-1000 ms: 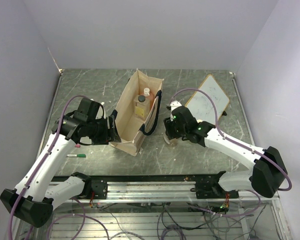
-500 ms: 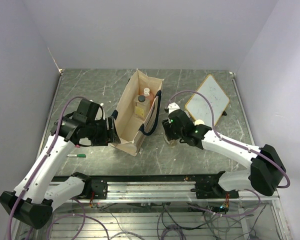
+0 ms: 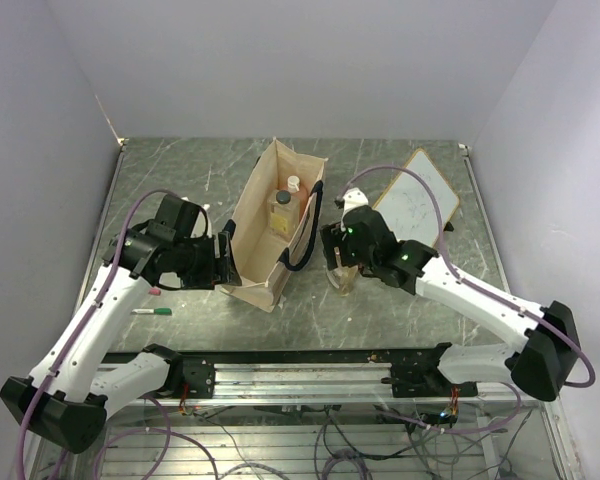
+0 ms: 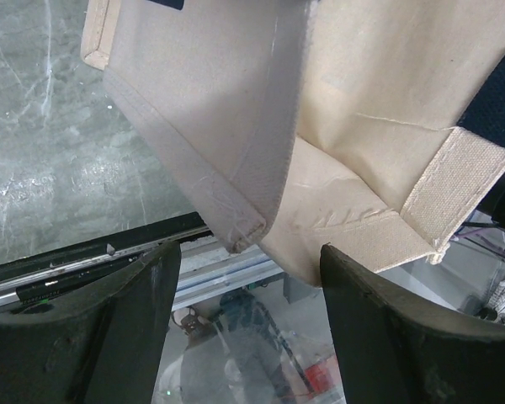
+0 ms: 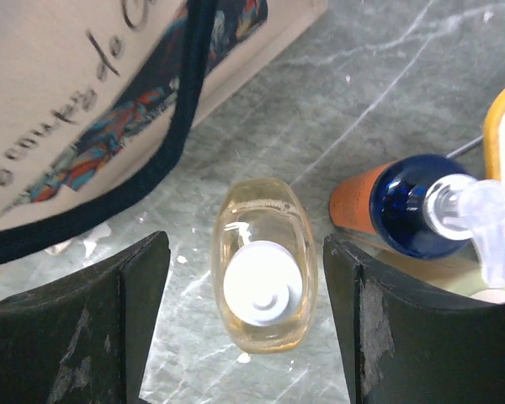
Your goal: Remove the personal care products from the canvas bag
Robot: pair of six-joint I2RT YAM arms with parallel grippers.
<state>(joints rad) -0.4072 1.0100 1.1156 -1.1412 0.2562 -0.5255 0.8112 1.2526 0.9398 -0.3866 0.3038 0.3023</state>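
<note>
Clear yellowish white-capped bottle [image 5: 263, 265] stands untouched between spread fingers [image 5: 76, 337] of the right tool [image 5: 246, 252]; the left tool [image 4: 246, 257] gapes around a corner of the beige canvas bag [image 4: 219, 109].

Even, soft overhead light; sharp frames, faint shadows.

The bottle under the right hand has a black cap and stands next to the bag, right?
No, the yellowish bottle has a white cap, not a black one, as the right wrist view shows. It does stand under the right hand, next to the canvas bag.
</note>
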